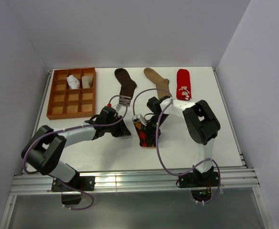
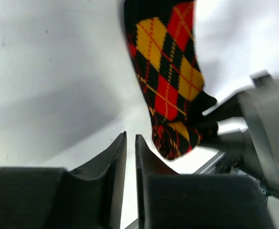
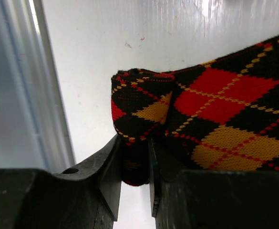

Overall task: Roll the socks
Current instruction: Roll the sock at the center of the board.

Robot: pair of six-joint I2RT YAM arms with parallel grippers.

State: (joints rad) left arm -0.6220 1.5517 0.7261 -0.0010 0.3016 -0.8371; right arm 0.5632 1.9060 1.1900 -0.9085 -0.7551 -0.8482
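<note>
Two rolled socks sit in the tray (apparently); the right gripper clenches the argyle sock, the left gripper nearly closed, empty; three lie flat.

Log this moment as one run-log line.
right gripper: shut on argyle sock folded end | left gripper: nearly closed, empty, beside sock | brown sock, tan sock, red sock: flat, unrolled

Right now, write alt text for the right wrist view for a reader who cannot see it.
The right gripper pinches the folded end of a black, red and yellow argyle sock lying on a white table. The sock runs off to the right edge, and a metal rail runs along the left.
</note>
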